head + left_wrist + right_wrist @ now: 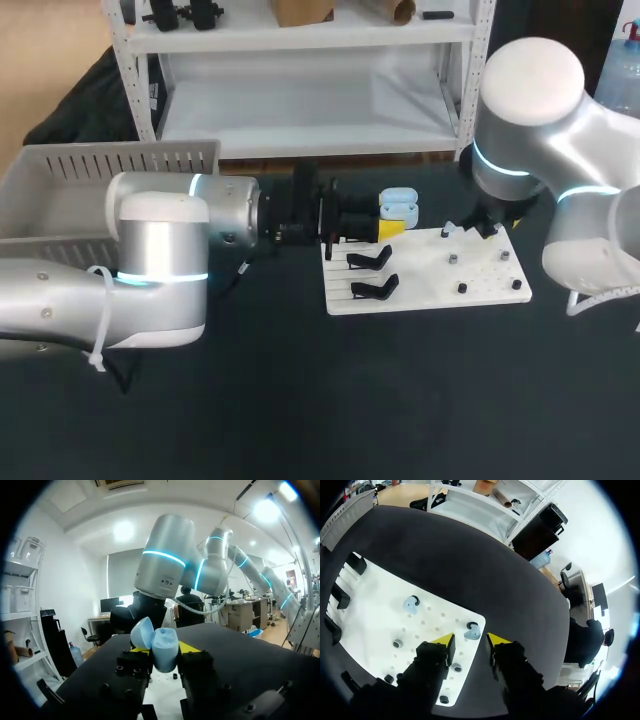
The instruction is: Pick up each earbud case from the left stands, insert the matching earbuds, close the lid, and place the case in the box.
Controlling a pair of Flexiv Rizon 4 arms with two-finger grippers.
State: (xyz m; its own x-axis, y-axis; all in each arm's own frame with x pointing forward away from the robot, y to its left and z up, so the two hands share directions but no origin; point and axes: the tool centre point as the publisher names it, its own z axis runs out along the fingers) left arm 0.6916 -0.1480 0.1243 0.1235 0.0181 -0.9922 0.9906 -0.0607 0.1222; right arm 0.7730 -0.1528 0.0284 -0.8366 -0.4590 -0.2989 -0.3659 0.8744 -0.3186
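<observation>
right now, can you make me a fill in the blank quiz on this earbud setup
1. The left gripper is shut on the earbud case, whose lid is ___.
2. The right gripper, open, hangs over a light blue ___ on the white board.
3. The stands on the board are ___ in colour.
Missing: open; earbud; black.

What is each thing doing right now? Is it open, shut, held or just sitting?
Earbud case: lid open, held.
Left end effector: shut on the earbud case.
Near earbud: sitting on the white board.
Far earbud: sitting on the white board.
Right end effector: open, over the near earbud.
Black stands: empty.
</observation>
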